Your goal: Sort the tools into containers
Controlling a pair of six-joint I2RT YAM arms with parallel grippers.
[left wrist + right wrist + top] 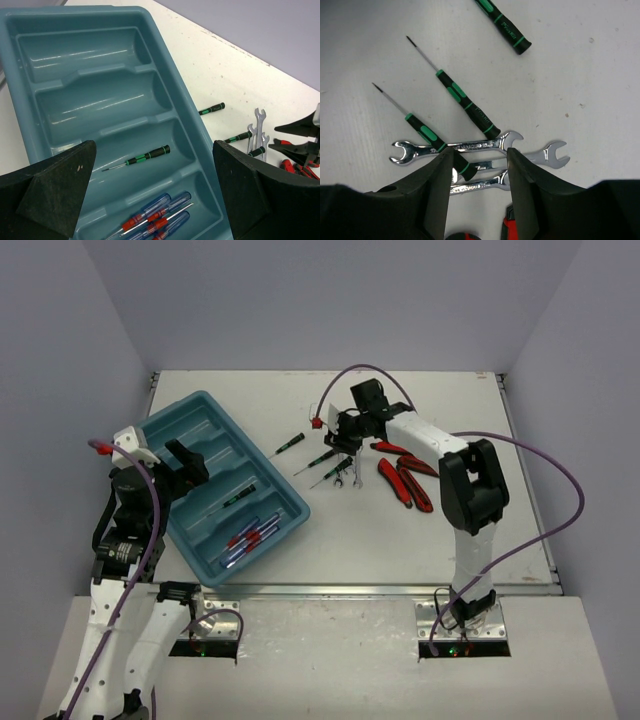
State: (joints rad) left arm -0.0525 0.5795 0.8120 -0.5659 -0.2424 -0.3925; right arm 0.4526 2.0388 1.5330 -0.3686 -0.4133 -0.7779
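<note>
Right wrist view: our right end effector (477,162) sits over the silver wrenches (480,145) on the desk (570,75), fingers partly apart and clamped on nothing, with two black-handled screwdrivers (465,102) lying beside the wrenches. Our left end effector (154,167) stands wide apart above the teal tray (100,107). A lone green-marked screwdriver (147,155) lies in one compartment and the blue-and-red screwdrivers (155,215) in the next, nearest one. The red utility knives rest on the desk.
</note>
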